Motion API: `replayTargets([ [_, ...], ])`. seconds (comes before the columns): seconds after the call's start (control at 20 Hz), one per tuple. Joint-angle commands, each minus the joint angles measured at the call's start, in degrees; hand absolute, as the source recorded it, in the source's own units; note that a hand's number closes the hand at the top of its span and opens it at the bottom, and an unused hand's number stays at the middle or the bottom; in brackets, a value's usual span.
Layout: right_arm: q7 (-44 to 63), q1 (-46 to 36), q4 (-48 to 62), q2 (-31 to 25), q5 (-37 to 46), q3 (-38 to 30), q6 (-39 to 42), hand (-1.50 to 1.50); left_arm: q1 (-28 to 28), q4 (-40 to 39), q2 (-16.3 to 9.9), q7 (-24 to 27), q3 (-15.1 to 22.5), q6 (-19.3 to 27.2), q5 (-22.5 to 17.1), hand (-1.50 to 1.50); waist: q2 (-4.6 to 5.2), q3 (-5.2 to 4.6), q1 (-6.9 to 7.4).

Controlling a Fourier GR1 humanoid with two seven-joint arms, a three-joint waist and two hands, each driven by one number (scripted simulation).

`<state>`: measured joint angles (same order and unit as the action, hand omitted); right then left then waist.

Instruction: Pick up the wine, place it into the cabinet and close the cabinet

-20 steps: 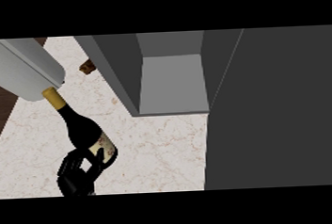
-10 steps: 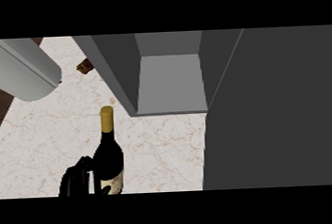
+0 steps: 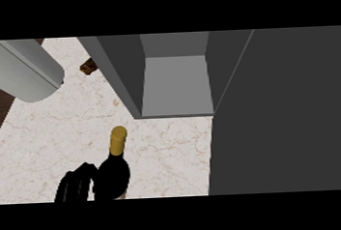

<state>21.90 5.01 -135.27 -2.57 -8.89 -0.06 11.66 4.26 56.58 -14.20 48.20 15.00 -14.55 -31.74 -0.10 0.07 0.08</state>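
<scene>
Marble counter [image 3: 53,136] w/ wine [image 3: 113,170], open cabinet [image 3: 173,85].

No readable text, label, brand, number or sign anywhere, not even on the wine bottle [image 3: 113,173].

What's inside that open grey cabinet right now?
The cabinet shows only a bare grey floor and walls. The wine bottle is still outside on the counter, held by a robot hand. The open door hides anything behind it.

A kitchen: marble-patterned counter [image 3: 53,136] beneath an open grey cabinet [image 3: 173,85].
</scene>
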Motion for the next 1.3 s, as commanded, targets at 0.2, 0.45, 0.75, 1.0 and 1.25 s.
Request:
replayTargets([
  [0.2, 1.4, 1.7, -3.1, -1.3, -3.3, -1.5, 1.5, -1.50, 7.0, 24.4, 0.6, -11.9, 3.3, 7.1, 0.2, 1.50, -0.03, -0.02, 0.00],
  [0.45, -0.2, 2.2, -1.0, 0.3, -1.5, -0.4, 0.2, -1.50, 5.9, 32.0, 0.1, -18.4, 1.0, 9.4, -1.3, 1.50, 0.05, -0.05, -0.11],
  [0.75, -5.5, 3.2, 2.5, 2.1, 4.4, 2.9, 0.8, -1.50, 1.6, 40.6, 3.2, -26.9, 1.6, 18.1, 1.0, 1.50, 0.08, -0.05, -0.19],
  [1.0, 1.1, 0.8, -1.0, 1.4, 2.4, 2.7, -1.3, -1.50, -3.6, 40.3, 7.6, -33.2, 2.0, 22.2, 2.5, 1.50, 0.07, -0.07, -0.26],
  [1.25, -1.8, 6.4, -3.3, 1.9, 1.6, 2.9, 0.3, -1.50, -13.0, 36.4, 9.7, -36.6, -0.9, 25.1, 5.0, 1.50, 0.06, -0.07, -0.54],
])
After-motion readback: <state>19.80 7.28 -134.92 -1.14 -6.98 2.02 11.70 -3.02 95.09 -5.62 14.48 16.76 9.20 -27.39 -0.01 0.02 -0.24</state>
